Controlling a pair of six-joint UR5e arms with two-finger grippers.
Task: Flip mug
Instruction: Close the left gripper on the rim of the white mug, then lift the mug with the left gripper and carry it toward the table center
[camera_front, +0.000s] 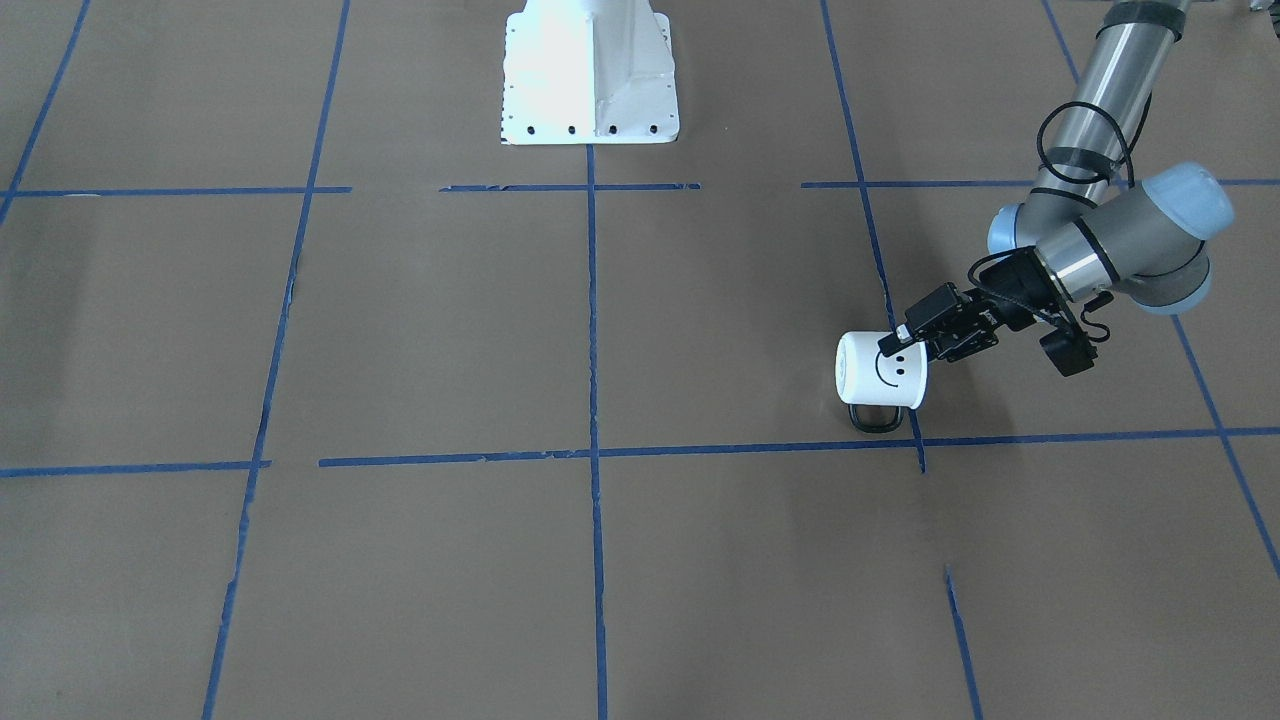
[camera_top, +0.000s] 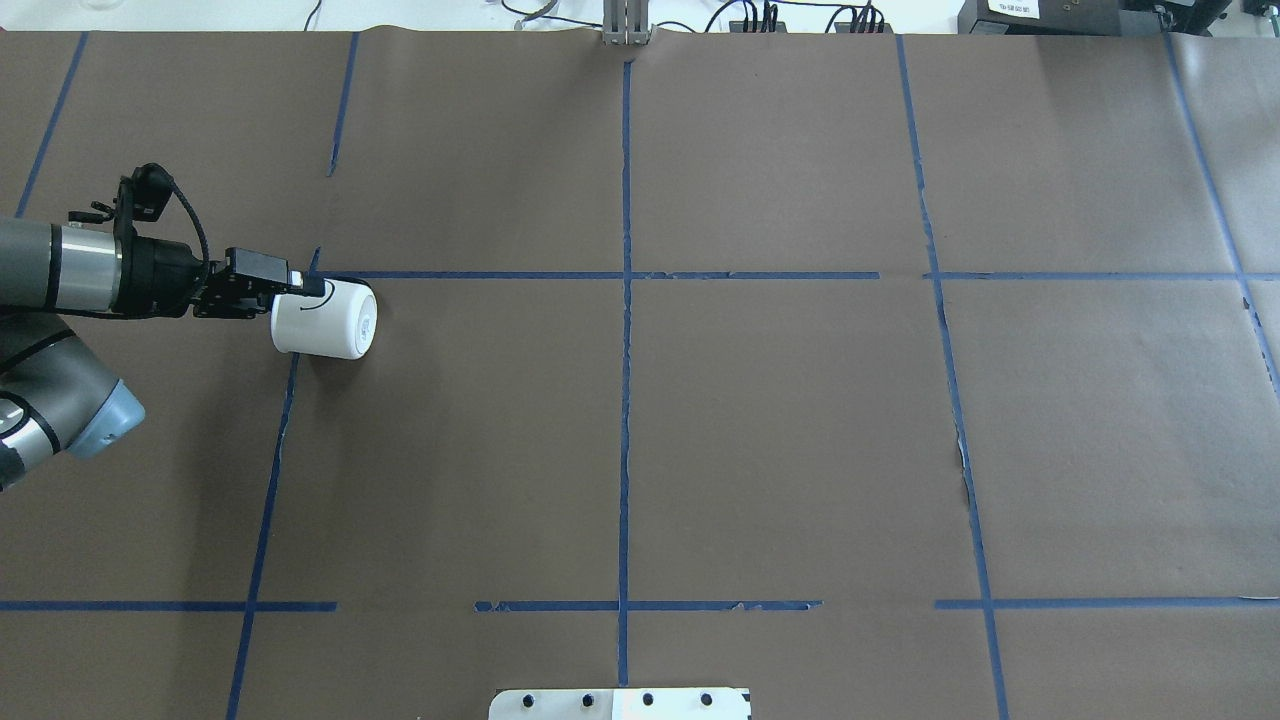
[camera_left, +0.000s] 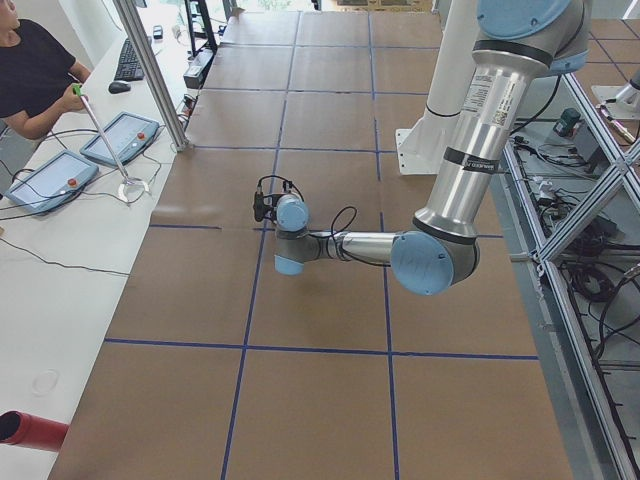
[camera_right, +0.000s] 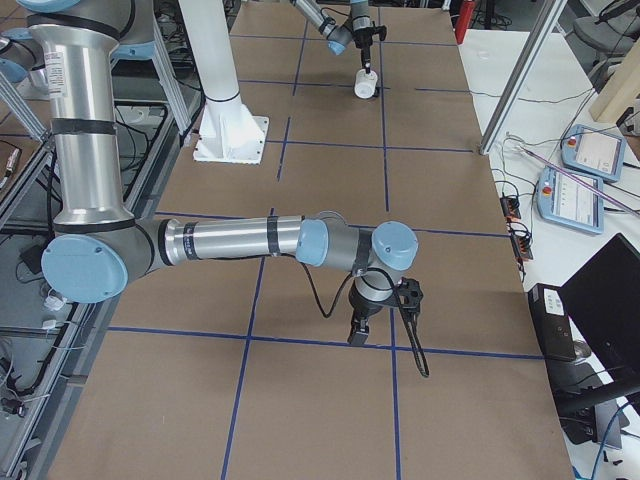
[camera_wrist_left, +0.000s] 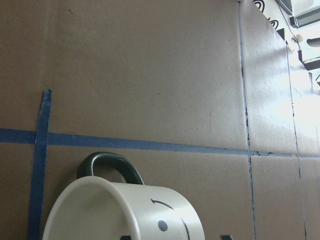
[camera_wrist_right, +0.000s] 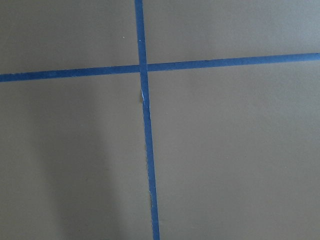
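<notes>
A small white mug (camera_front: 880, 370) with a black smiley face is tipped on its side, on the brown table (camera_top: 780, 420) on the robot's left. Its black handle (camera_front: 875, 418) points away from the robot. The left end effector (camera_front: 903, 338) is closing on the mug's rim. The right end effector (camera_right: 357, 338) hangs near the table; open or closed, I cannot tell.

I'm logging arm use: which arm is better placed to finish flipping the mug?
Left. The left gripper is already closing on the mug at its rim, with the mug tipped sideways. The right gripper hangs far away from it.
</notes>
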